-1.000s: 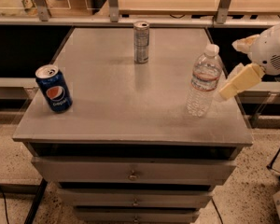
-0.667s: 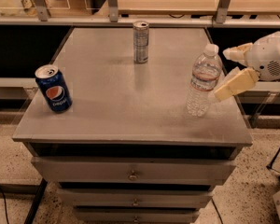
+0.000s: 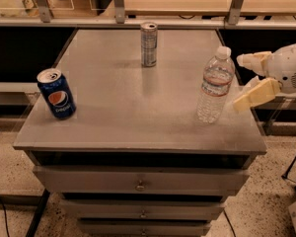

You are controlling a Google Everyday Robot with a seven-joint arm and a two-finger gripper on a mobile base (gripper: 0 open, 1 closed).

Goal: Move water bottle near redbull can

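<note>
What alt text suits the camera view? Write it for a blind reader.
A robot gripper, jaws open, hovers at the picture's right, just short of an upright water bottle on a grey drawer cabinet. A slim silver can stands at the back and a blue Pepsi can near the left edge.

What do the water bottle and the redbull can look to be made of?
The water bottle looks like clear plastic: see-through, ribbed, white cap. The redbull can seems metal: silver-grey, shiny top. The open claw is beside the bottle, not touching.
</note>
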